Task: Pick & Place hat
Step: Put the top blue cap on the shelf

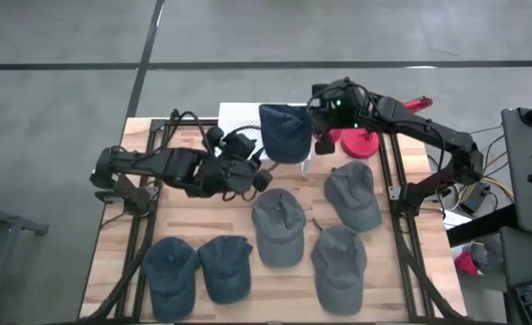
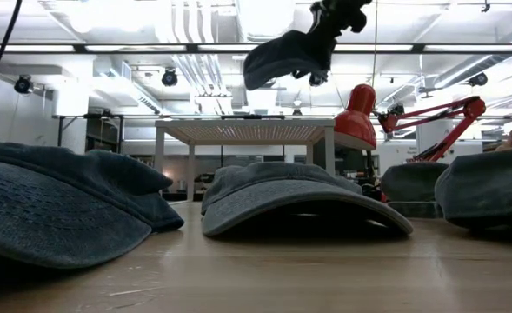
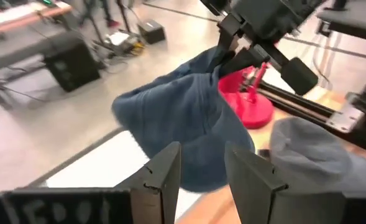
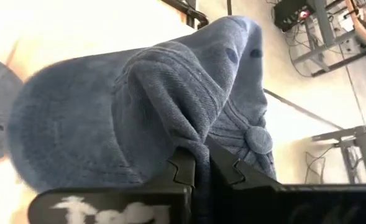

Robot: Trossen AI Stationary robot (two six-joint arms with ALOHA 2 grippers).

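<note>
The right gripper (image 1: 320, 122) is holding a dark blue denim baseball cap (image 1: 284, 133) in the air at about twelve o'clock on the light wooden slatted table (image 1: 247, 217), over the near edge of the white perforated tray (image 1: 238, 117). Its jaws are clamping a bunched fold of the crown fabric beside the top button, as the right wrist view is showing. The cap is hanging limp and creased from that pinch, so it is probably light, soft and floppy, with only the brim likely stiff; a pinch on the crown cloth or brim edge seems enough, though the cloth could slip if the grip is shallow. The left gripper (image 1: 256, 173) is waiting near the table's centre, toward ten o'clock, its jaws standing apart and pointing at the hanging cap. Five more grey-blue caps (image 1: 277, 226) are lying from four to seven o'clock. A red desk lamp (image 1: 356, 143) is standing at one o'clock.
</note>
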